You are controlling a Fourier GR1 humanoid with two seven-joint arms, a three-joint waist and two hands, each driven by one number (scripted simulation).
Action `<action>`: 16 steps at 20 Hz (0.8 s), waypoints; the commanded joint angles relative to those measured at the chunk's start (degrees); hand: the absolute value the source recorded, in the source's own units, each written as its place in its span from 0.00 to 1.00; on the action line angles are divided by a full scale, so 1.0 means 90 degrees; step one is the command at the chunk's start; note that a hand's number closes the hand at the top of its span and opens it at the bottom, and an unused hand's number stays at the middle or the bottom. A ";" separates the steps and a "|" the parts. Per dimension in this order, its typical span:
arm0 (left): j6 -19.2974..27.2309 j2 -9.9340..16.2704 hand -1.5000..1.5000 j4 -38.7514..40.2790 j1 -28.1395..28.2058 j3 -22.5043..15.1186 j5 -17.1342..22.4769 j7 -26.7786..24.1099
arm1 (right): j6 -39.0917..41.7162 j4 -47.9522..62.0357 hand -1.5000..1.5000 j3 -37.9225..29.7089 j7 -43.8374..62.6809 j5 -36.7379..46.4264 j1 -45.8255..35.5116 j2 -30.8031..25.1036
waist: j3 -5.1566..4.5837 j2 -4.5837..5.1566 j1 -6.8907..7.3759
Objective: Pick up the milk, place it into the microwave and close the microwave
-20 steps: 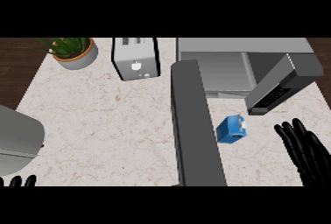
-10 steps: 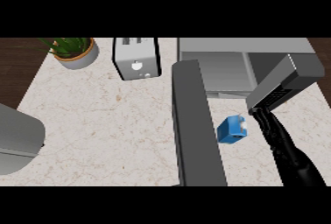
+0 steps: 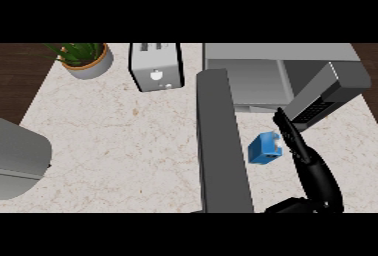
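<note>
The milk (image 3: 263, 149) is a small blue carton standing on the counter, just right of the long grey microwave door (image 3: 221, 145), which hangs open towards me. The microwave (image 3: 255, 72) sits at the back right with its cavity open. My right hand (image 3: 317, 175) comes in from the lower right, turned on edge. Its straight fingers (image 3: 288, 131) run along the carton's right side and reach past it towards the microwave. The hand is open and touches or nearly touches the carton. My left hand is out of view.
A grey toaster (image 3: 155, 67) stands at the back centre and a potted plant (image 3: 85, 57) at the back left. A large grey rounded object (image 3: 18, 157) juts in at the left edge. A dark grey slanted panel (image 3: 328, 95) stands by the microwave's right side.
My right hand has moved from the lower right up to the milk's right side and turned on edge. My left hand has left the lower left corner.
</note>
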 commanded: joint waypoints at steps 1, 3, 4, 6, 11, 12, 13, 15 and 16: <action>-0.0133 0.0082 0.00 0.0019 0.0179 0.0128 0.0056 -0.0213 | -0.0325 0.1326 0.00 -0.0400 -0.0551 0.0167 -0.0650 0.0047 | 0.0003 0.0022 0.0031; -0.0339 0.0062 0.00 0.0488 0.0214 0.0347 0.0266 -0.0743 | -0.0198 0.1293 0.00 -0.0672 -0.0460 -0.0025 -0.0725 -0.0149 | -0.0001 0.0009 0.0020; -0.0141 0.0061 0.00 0.0014 0.0126 0.0272 0.0301 -0.0156 | -0.0529 0.1464 0.00 -0.0519 -0.0677 0.0246 -0.0521 0.0055 | 0.0002 0.0020 -0.0024; -0.0375 0.0160 0.00 0.0278 0.0216 0.0409 0.0317 -0.0480 | -0.0383 0.2138 0.00 -0.0898 -0.0810 0.0147 -0.1129 -0.0258 | 0.0002 0.0021 0.0020; -0.0419 0.0065 0.00 0.0188 0.0574 0.0173 0.0118 -0.0712 | -0.0464 0.3150 0.00 -0.0921 -0.1897 0.0316 -0.0927 -0.0375 | 0.0005 0.0019 0.0018; -0.0305 0.0090 0.00 -0.0277 0.0569 0.0101 0.0136 -0.0316 | -0.0399 0.2681 0.00 -0.0837 -0.1274 0.0226 -0.1142 -0.0274 | 0.0002 0.0015 -0.0023; -0.0613 0.0283 0.00 0.0124 0.0509 0.0674 0.0709 -0.0464 | -0.0096 0.2876 0.00 -0.1012 -0.1398 -0.0012 -0.1178 -0.0477 | 0.0000 0.0014 -0.0017; -0.0763 0.0208 0.00 0.0490 0.0572 0.0671 0.0535 -0.0942 | -0.0037 0.3474 0.00 -0.1063 -0.1667 -0.0025 -0.1440 -0.0496 | 0.0001 0.0010 0.0033; -0.0479 0.0157 0.00 -0.0091 0.0560 0.0380 0.0326 -0.0392 | -0.0156 0.3869 0.00 -0.0891 -0.2021 0.0192 -0.1400 -0.0380 | 0.0005 0.0025 0.0012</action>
